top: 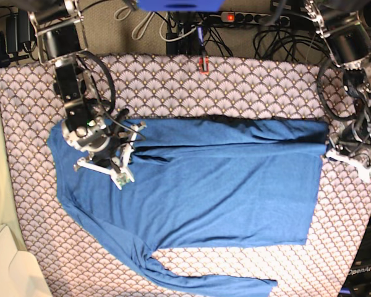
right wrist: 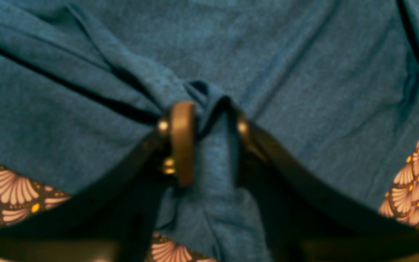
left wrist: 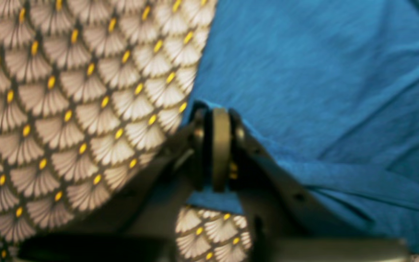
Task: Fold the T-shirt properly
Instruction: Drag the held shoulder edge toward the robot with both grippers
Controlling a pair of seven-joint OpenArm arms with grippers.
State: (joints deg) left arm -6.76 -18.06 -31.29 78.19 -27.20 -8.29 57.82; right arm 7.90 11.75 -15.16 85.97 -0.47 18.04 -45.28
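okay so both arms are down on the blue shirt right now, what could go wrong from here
1. In the right wrist view a bunched ridge of the T-shirt sits between the parted jaws of the right claw. Lifting away might drag it and undo the fold.

2. The left claw is nearly shut at the shirt's edge, above the patterned cloth. It may be caught on the hem.

3. One sleeve lies spread out at the near edge, unfolded, and could trail.

Right gripper (right wrist: 209, 142) parted — left gripper (left wrist: 221, 145) nearly closed
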